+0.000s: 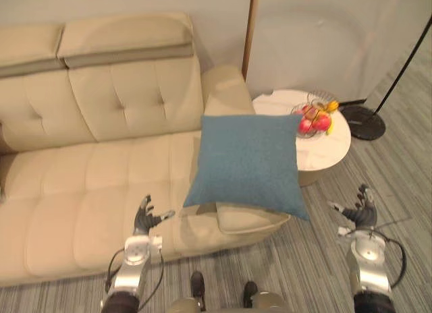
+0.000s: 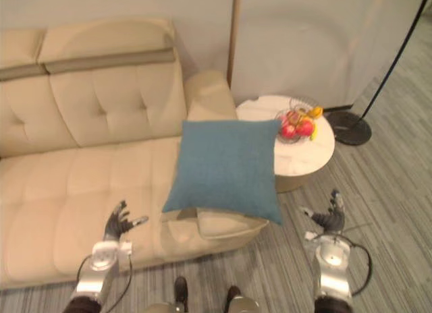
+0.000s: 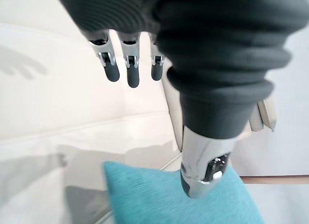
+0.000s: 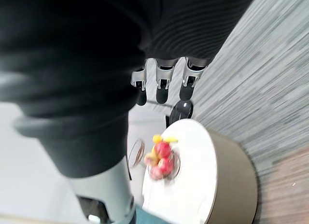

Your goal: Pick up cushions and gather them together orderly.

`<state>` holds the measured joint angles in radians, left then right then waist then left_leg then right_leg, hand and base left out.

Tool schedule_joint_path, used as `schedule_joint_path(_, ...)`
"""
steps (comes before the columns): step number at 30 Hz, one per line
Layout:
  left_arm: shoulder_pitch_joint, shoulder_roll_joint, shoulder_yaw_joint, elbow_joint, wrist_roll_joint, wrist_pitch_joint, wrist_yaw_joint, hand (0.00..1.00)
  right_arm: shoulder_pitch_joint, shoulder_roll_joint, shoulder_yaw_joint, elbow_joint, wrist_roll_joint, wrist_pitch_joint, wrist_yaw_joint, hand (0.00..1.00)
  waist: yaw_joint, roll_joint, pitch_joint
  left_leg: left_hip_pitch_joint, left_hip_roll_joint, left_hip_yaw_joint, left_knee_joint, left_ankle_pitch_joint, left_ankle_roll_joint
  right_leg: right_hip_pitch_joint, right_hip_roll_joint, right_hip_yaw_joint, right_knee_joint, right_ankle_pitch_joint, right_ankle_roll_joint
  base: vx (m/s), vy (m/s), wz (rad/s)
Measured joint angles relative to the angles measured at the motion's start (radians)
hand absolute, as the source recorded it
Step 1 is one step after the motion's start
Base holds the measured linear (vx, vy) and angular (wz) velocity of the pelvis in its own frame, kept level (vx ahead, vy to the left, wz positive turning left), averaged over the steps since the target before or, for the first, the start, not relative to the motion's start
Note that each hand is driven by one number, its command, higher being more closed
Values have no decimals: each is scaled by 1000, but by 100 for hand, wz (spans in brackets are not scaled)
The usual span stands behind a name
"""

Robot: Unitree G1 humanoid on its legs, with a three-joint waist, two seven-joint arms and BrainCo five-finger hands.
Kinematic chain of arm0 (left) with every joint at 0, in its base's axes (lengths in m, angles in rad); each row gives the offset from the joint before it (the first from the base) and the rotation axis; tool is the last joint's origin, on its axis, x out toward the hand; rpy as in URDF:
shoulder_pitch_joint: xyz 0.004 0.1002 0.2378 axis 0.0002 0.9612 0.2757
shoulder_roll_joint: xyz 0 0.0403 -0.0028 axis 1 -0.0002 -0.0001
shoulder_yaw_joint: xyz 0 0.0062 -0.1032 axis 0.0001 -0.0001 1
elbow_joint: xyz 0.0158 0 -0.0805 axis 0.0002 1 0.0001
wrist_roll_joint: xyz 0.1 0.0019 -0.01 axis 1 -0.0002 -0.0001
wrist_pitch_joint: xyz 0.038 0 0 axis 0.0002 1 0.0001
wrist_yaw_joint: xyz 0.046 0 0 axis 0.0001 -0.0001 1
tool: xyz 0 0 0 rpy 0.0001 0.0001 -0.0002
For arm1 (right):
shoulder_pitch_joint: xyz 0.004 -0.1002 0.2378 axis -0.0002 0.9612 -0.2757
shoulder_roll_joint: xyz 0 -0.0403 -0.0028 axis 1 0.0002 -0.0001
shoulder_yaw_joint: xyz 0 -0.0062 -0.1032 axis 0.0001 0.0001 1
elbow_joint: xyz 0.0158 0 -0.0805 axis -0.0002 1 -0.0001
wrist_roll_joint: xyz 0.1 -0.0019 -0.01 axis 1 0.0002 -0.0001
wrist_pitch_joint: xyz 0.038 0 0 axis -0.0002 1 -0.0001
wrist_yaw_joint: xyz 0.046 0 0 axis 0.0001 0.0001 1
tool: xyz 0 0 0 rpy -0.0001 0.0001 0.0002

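One cream sofa [image 1: 101, 171] is taking up the left of the scene. At its right end, by the armrest, a blue cushion [image 1: 248, 161] is leaning tilted, its right edge overhanging the outer side of the armrest. The cushion is roughly square, so no long axis is governing the grasp. A round white surface [image 1: 324, 151] is standing just beside the sofa's right end. The sofa's cream armrest [image 1: 246, 218] is lying under the blue cushion, touching it. A dark lamp base [image 1: 363, 121] is resting on the floor beyond the surface, and a fruit bowl [image 1: 314, 117] is sitting on it. The left hand [image 1: 144, 218] and the right hand [image 1: 361, 210] are hovering low with fingers spread wide, each holding nothing and each apart from the cushion. The blue cushion is lying ahead, between the two hands. The left hand is judged slightly nearer, being close to the lower left corner. No writing is proving legible.
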<state>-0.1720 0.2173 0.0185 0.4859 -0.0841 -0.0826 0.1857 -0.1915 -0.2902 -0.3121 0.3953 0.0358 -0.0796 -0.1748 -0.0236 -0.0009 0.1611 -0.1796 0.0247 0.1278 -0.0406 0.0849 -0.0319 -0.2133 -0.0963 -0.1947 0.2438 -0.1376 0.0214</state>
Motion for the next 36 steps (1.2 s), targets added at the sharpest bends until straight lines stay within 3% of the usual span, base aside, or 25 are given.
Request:
schedule_joint_path(7,-314,41,-46,99,-76,-21,54,0,-259,-34,63,107,67,1,-40,0,17,4,123,-168,5,-1,100,0,0,-163,-11,7,99,-2,-9,-67,-14,2)
schedule_joint_path(14,-565,44,-130,203,-116,-21,69,0,-422,-17,129,134,143,4,-96,0,31,1,186,-298,15,13,160,-6,-1,-304,-23,11,191,-7,-21,-116,-13,3)
schedule_joint_path(18,-687,40,-166,231,-118,-22,66,0,-507,13,155,131,172,6,-115,0,30,1,191,-370,43,78,166,9,11,-384,-22,8,205,9,-31,-102,-28,-2)
schedule_joint_path(24,-804,-35,-202,317,-135,-20,71,0,-593,65,229,125,201,6,-143,0,29,1,193,-420,64,88,167,32,12,-426,-1,11,182,31,-41,2,-33,-7)
schedule_joint_path(25,-818,-33,-202,321,-135,-20,75,0,-608,68,245,109,202,6,-149,100,30,0,194,-435,72,96,170,32,11,-437,7,12,172,38,-44,18,-58,-16)
schedule_joint_path(26,-837,-32,-202,322,-135,-20,77,100,-618,65,245,82,203,6,-151,100,32,-2,204,-444,79,99,173,33,10,-446,13,14,167,44,-45,4,-52,-13)
schedule_joint_path(29,-875,-33,-203,321,-134,-20,95,100,-646,63,246,45,207,1,-155,100,32,-2,233,-464,89,104,189,32,10,-461,21,16,167,50,-47,-11,-43,-7)
schedule_joint_path(36,-881,-14,-202,259,-138,-20,122,100,-667,52,246,4,276,-15,-159,100,38,-3,233,-484,106,115,200,28,4,-471,40,31,133,78,-50,-4,-32,-10)
